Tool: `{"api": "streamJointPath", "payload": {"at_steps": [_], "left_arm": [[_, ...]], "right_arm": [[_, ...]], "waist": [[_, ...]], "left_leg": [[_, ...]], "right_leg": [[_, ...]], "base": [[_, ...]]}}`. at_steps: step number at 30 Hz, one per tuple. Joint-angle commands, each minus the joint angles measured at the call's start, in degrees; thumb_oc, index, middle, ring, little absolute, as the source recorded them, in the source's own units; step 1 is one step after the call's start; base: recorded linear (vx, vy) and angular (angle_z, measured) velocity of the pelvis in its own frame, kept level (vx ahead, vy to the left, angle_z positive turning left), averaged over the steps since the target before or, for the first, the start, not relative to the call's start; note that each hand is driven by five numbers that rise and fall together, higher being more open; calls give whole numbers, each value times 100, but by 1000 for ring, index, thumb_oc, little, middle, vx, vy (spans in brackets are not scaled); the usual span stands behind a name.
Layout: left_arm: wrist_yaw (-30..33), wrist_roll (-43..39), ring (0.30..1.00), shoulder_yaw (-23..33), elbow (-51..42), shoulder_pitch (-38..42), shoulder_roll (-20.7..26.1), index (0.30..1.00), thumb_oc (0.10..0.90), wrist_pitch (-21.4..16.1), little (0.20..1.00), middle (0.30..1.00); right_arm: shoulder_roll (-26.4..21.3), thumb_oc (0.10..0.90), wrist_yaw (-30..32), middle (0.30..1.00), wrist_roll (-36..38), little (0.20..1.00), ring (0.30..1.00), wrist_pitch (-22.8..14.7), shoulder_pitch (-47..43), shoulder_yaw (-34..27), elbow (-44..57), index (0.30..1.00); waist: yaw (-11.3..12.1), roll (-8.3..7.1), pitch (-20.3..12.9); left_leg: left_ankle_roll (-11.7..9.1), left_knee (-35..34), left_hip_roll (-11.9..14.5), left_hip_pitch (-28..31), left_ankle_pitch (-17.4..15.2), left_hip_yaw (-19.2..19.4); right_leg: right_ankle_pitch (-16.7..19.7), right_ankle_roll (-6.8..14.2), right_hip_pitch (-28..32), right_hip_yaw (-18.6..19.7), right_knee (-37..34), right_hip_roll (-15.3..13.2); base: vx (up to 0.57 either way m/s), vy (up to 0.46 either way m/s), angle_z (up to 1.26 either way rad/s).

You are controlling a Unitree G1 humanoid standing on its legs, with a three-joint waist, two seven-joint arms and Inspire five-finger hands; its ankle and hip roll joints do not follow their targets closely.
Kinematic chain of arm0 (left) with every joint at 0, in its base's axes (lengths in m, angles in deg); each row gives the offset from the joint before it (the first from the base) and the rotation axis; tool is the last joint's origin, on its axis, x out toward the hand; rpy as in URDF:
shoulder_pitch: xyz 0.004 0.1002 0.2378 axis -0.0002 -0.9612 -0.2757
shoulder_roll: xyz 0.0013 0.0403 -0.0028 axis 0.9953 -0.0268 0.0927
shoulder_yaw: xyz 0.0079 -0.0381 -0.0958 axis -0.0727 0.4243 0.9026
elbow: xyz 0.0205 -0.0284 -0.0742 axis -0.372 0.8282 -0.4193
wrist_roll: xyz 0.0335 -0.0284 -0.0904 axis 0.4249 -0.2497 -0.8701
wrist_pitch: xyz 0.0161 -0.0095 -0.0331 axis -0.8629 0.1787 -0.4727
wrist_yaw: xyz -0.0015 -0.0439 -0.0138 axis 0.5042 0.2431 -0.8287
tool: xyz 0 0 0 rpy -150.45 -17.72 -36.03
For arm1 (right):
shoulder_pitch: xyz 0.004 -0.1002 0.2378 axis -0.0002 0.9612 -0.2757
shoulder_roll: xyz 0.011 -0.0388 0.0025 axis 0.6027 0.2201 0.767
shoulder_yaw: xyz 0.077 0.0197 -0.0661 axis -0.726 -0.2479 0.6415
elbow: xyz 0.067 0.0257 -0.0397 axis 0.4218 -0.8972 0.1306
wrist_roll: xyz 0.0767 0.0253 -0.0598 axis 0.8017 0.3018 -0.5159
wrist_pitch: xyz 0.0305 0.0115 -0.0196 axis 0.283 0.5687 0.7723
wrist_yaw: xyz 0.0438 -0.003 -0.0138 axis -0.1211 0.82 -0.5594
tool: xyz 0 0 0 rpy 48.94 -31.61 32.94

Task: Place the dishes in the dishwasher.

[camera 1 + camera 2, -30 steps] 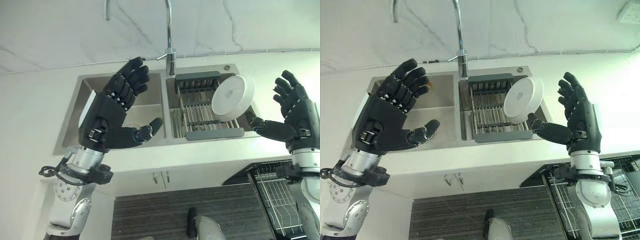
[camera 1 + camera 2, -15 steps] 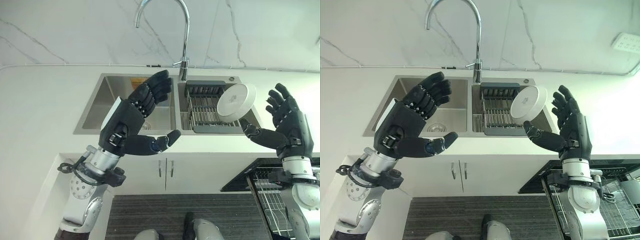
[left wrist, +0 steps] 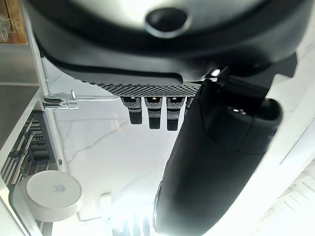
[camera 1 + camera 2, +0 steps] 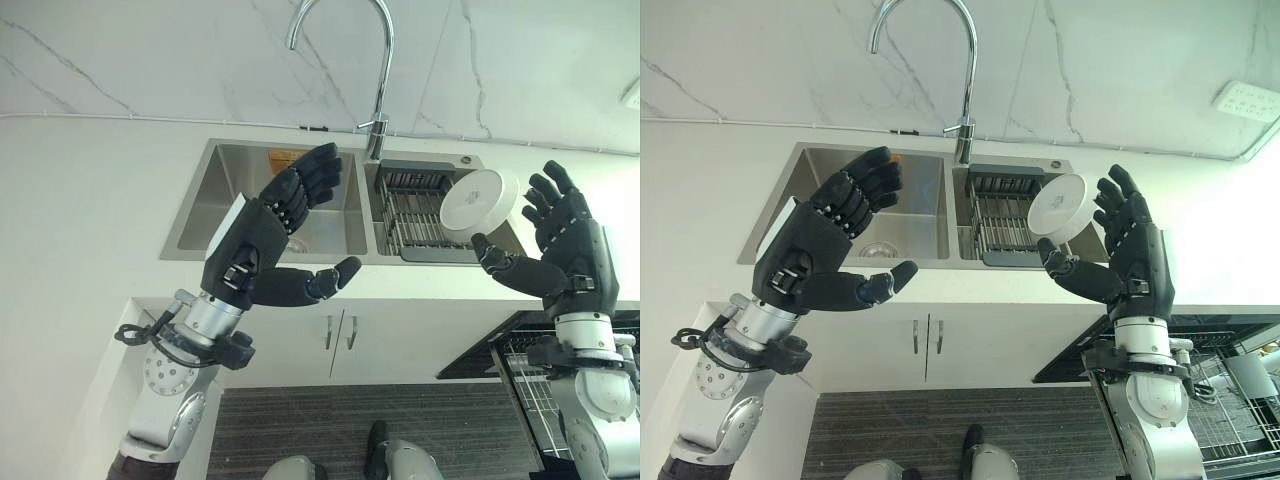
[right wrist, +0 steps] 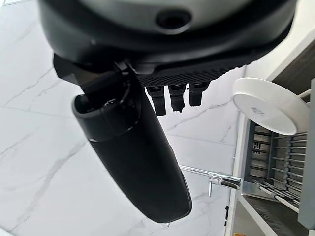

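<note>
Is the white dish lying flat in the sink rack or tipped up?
Tipped up. The white dish stands on edge, leaning in the sink rack, underside facing the camera. Neither robot hand holds it.

From the head we've got two eye views looking down on the double sink (image 4: 262,205) and counter, basically the same scene. Each wrist view sits super close behind its own hand, facing the marble wall; both catch the white bowl (image 3: 53,195) and faucet (image 5: 210,177).
</note>
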Motion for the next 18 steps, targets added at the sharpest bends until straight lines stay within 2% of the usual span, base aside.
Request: {"api": "streamJointPath", "payload": {"at_steps": [1, 2, 4, 5, 6, 8, 9, 12, 14, 15, 16, 18], "left_arm": [[-102, 35, 900, 111, -597, 374, 73, 900, 800, -672, 900, 900], [-117, 90, 900, 111, -555, 384, 71, 900, 800, -694, 900, 900], [-98, 19, 900, 194, -514, 392, 152, 900, 800, -716, 900, 900], [-71, 17, 900, 226, -512, 403, 169, 900, 800, -704, 900, 900], [11, -9, 900, 225, -493, 506, 248, 900, 800, -670, 900, 900], [30, -30, 900, 268, -519, 534, 345, 900, 800, -637, 900, 900], [-48, -130, 900, 363, -606, 440, 330, 900, 800, -626, 900, 900], [-56, -230, 900, 405, -701, 315, 320, 900, 800, -653, 900, 900], [-105, -320, 900, 432, -747, 233, 275, 900, 800, -693, 900, 900], [-108, -316, 900, 442, -776, 179, 231, 900, 800, -704, 900, 900], [-72, -337, 900, 443, -798, 189, 216, 900, 800, -677, 900, 900], [-24, -303, 900, 416, -795, 249, 194, 900, 800, -650, 900, 900]], "right_arm": [[-245, 800, 18, 900, 153, 900, 900, -725, -806, -203, 475, 900], [-219, 800, -30, 900, 178, 900, 900, -767, -823, -156, 429, 900], [-192, 800, -231, 900, 188, 900, 900, -825, -800, -73, 337, 900], [-195, 800, -305, 900, 192, 900, 900, -817, -772, -55, 351, 900], [-196, 800, -405, 900, 176, 900, 900, -737, -766, -7, 431, 900], [-226, 800, -545, 900, 294, 900, 900, -651, -762, -51, 516, 900], [-289, 800, -638, 900, 312, 900, 900, -592, -700, -141, 564, 900], [-432, 800, -631, 900, 351, 900, 900, -485, -707, -180, 638, 900], [-512, 800, -621, 900, 371, 900, 900, -424, -730, -209, 680, 900], [-557, 800, -692, 900, 395, 900, 900, -383, -749, -253, 670, 900], [-608, 800, -753, 900, 454, 900, 900, -356, -768, -294, 659, 900], [-660, 800, -834, 900, 485, 900, 900, -314, -798, -336, 696, 900]], "waist": [[170, 210, 46], [188, 183, 64], [198, 112, 98], [168, 81, 110], [101, -51, 92], [76, -141, 91], [130, -178, 53], [137, -191, -54], [89, -175, -191], [18, -142, -294], [-48, -104, -375], [-147, -66, -472]], "left_leg": [[-321, -1088, -8, 524, -45, -332], [-331, -1088, 9, 519, -43, -314], [-395, -1088, 22, 569, -12, -375], [-452, -1088, 45, 622, -20, -365], [-538, -1088, -2, 715, -106, -302], [-535, -1088, -26, 857, -282, -403], [-545, -1088, -8, 909, -341, -482], [-649, -1088, 89, 945, -399, -519], [-776, -1088, 300, 1046, -489, -442], [-894, -1088, 513, 1086, -508, -337], [-983, -1088, 711, 1066, -473, -225], [-1096, -1088, 916, 1031, -352, -107]], "right_leg": [[-1120, 104, 193, -425, 1860, -122], [-1038, 115, 166, -383, 1752, -239], [-933, 127, 290, -105, 747, -430], [-952, 166, 258, 51, 459, -532], [-726, 426, -240, 527, 459, -992], [-460, 565, -522, 901, 459, -1200], [-755, 550, -487, 914, 459, -1257], [-917, 588, -449, 878, 459, -1198], [-1078, 566, -440, 809, 459, -1058], [-1214, 513, -437, 744, 459, -932], [-1354, 447, -433, 680, 459, -827], [-1496, 320, -448, 653, 459, -644]], "base": [[-28, -20, -18], [26, -86, -28], [86, -194, -34], [159, -403, -41], [164, -416, -37], [276, -502, 12], [283, -497, 44], [145, -319, 35], [157, -394, 35], [149, -466, 38], [130, -483, 41], [81, -390, 31]]}}
